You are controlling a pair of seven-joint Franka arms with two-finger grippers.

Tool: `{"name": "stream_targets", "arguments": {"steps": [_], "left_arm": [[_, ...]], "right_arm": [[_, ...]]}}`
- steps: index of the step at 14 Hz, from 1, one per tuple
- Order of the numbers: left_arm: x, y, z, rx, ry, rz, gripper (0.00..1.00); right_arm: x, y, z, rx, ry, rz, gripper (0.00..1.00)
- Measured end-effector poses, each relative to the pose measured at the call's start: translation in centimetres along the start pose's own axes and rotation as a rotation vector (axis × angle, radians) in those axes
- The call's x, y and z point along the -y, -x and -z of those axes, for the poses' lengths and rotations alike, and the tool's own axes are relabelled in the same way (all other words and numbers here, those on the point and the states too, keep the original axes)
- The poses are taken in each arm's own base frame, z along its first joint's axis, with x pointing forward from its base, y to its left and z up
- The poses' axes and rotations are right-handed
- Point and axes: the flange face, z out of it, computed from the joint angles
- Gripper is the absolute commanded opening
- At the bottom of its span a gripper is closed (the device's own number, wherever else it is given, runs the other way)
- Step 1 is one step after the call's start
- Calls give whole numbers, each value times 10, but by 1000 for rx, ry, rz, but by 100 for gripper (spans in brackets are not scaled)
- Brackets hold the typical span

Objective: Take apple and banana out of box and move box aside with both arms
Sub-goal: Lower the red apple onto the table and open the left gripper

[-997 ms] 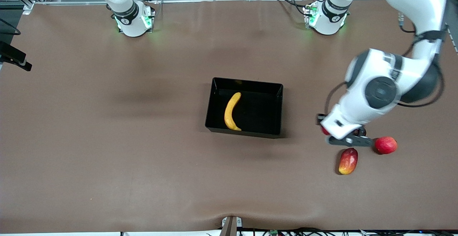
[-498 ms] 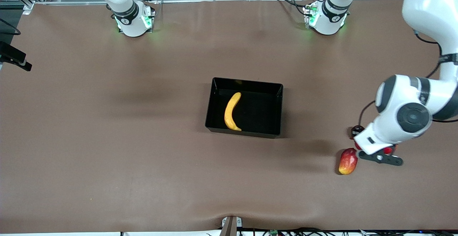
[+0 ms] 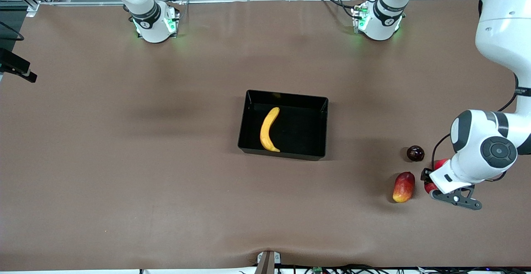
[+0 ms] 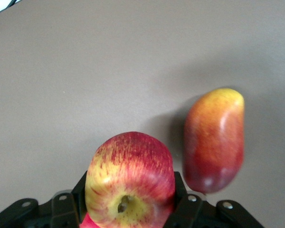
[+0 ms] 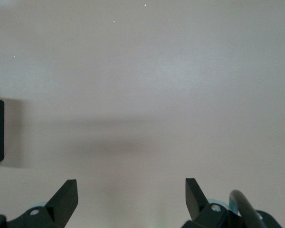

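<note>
Apple [image 4: 129,178] gripped in the left pincer [image 4: 128,209] over the brown counter [image 3: 124,162].
It hung just beside the mango [image 3: 403,187], with the plum [image 3: 415,153] nearby. The banana [image 3: 268,129] lay in the black box [image 3: 323,128] at mid-counter. The right pincer [image 5: 131,194] waited with its fingers spread wide over bare counter.

- Banana [image 3: 268,129]: long, curved, yellow; lies flat in the box, toward the right arm's end of it.
- Apple [image 4: 129,179]: small, round, red with yellow streaks, stem dimple showing; held between the left gripper's [image 4: 128,209] fingers.
- Box [image 3: 321,130]: rectangular, glossy black, low-walled; sits mid-table.
</note>
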Motion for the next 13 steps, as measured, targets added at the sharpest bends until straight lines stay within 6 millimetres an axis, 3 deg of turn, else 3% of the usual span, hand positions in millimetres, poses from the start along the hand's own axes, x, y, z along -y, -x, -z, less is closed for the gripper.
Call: {"name": "stream_targets", "arguments": {"steps": [7, 8, 9, 10, 11, 13], "left_arm": [[18, 10, -58, -29, 52, 72, 0], [19, 11, -63, -35, 59, 80, 5], [21, 12, -69, -39, 61, 85, 20], [22, 13, -73, -45, 61, 90, 67], [25, 13, -73, -52, 59, 94, 100], [26, 13, -73, -57, 59, 98, 100]], "right_arm": [[0, 0, 0, 0, 0, 0, 100], [0, 0, 0, 0, 0, 0, 100], [0, 0, 0, 0, 0, 0, 100], [0, 0, 0, 0, 0, 0, 100], [0, 0, 0, 0, 0, 0, 100], [0, 0, 0, 0, 0, 0, 100]]}}
